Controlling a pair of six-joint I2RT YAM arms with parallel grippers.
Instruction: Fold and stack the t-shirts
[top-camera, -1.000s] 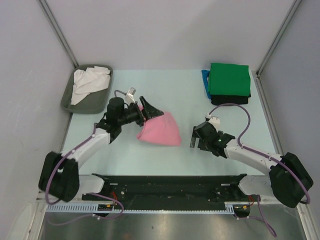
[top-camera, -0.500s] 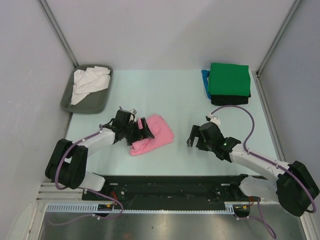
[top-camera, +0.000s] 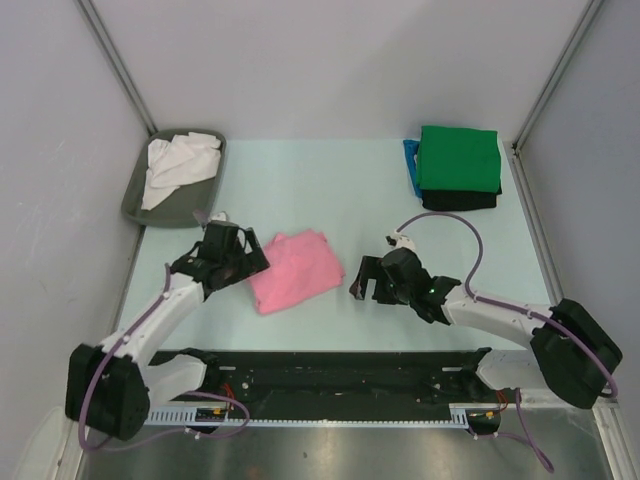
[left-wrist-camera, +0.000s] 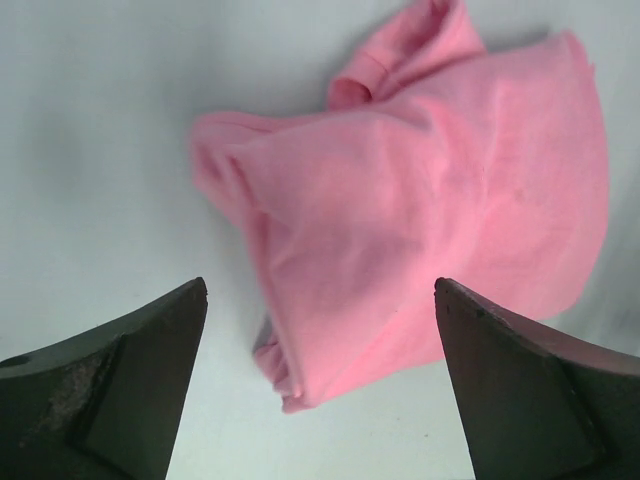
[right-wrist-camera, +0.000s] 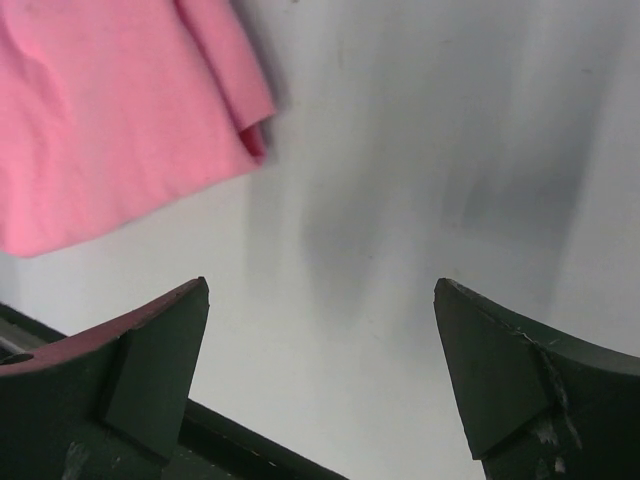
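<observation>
The loosely bundled pink soft-cloth t-shirt (top-camera: 293, 270) lies mid pale-green worktop (top-camera: 330, 195). My left jaws at its nine o'clock and right jaws at three both stand spread, empty. Pinching one layer only would, I judge, drag the fold apart.

Both arms stretch forward and low, wrists turned in toward each other. The left gripper (top-camera: 248, 266) and right gripper (top-camera: 360, 283) gape wide, empty.

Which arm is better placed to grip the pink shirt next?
Right, probably. The left gripper is open beside the pink shirt, which sits centred in its wrist view. The right gripper, also open, is low and moving in toward the shirt's near corner.
</observation>
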